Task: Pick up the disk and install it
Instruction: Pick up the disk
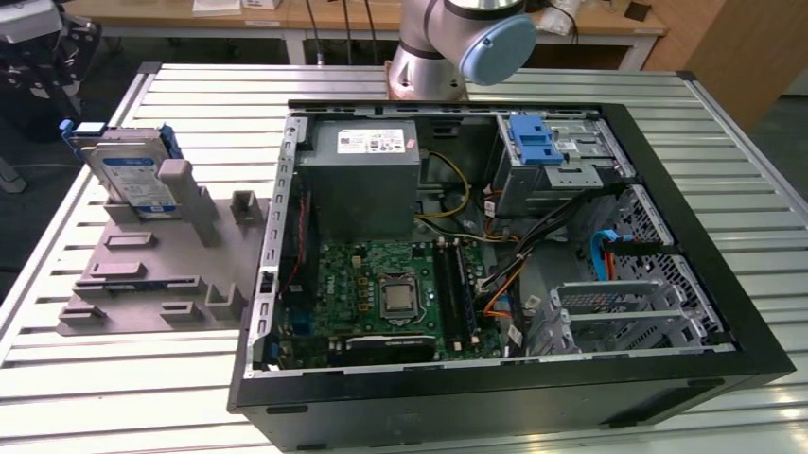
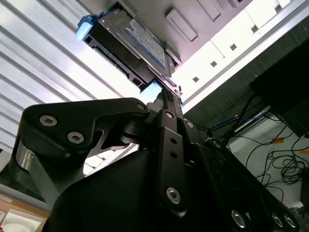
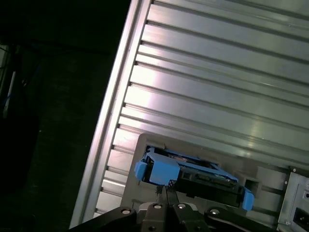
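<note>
- The disk (image 1: 131, 176) stands up on its edge in a grey holder (image 1: 151, 274), upper left of the exterior view.
- Holder sits on the slatted metal table (image 1: 114, 378), right beside the open PC case (image 1: 745, 312).
- Robot arm (image 1: 455, 38) is at the top middle, behind the case.
- In the first wrist view the pincer (image 3: 164, 191) has its tips squeezed together w/ nothing in them. It points at the disk's blue frame.

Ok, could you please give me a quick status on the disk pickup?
Pincer shut, holding nothing, apart from the disk. Disk upright in the grey holder, outside the computer case. Nothing between them.
</note>
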You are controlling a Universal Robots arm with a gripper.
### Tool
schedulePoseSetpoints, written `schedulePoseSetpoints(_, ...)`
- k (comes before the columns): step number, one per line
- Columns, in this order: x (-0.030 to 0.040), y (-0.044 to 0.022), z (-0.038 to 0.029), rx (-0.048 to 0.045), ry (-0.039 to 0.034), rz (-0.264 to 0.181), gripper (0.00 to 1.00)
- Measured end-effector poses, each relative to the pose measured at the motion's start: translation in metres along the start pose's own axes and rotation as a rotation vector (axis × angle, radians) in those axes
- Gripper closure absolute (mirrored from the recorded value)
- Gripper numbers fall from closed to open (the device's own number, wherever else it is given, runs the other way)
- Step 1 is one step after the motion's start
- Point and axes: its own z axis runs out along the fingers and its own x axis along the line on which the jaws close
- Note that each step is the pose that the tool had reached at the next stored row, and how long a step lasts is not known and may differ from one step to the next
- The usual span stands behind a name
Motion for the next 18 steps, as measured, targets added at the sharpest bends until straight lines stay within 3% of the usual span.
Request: schedulePoseSetpoints(18, 0.0006, 0.0001, 0.0001, 0.0028, 0.0043, -0.114, 0.89)
